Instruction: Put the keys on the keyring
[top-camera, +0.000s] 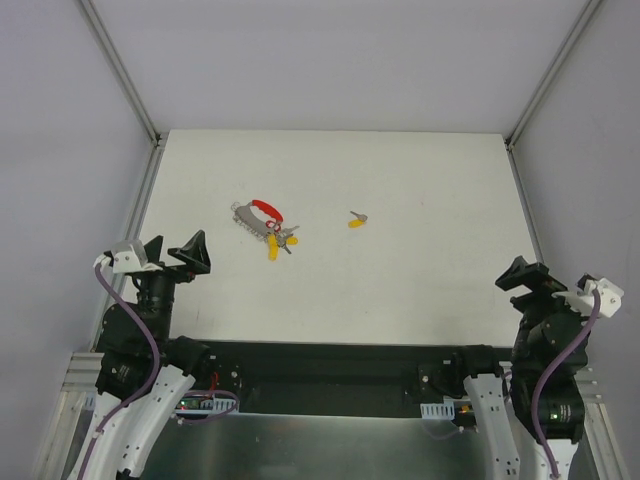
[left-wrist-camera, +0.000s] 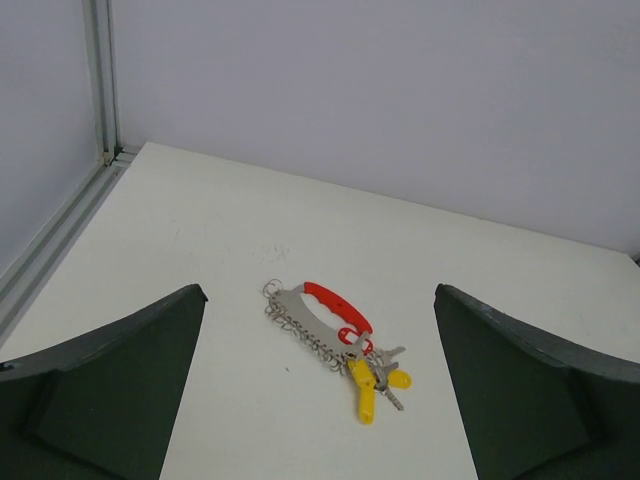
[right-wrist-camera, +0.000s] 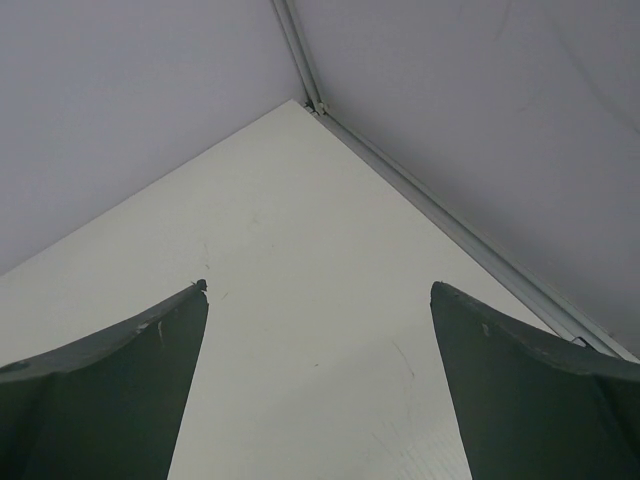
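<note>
Nearest, at the table's (top-camera: 420, 300) front edge, the left tool (top-camera: 172, 250) and right tool (top-camera: 529, 276) both hang with jaws spread wide and nothing between them. The left one faces the keyring (top-camera: 262, 219), and the right one looks toward a bare far corner.

Farther in, left of centre, the keyring lies flat, with its red loop over the grey curved plate edged with small rings. Two yellow-headed keys (left-wrist-camera: 368, 392) are bunched at one of its small metal rings; whether they are threaded on it I cannot tell.

To its right, well apart, lies the loose key (top-camera: 357, 221).

That key looks light, stiff and slick, and likely to skate if nudged. The yellow plastic head seems the best hold, leaving the bow hole free. The small rings will flop, so the rigid red loop looks the better place to pin the bunch.
</note>
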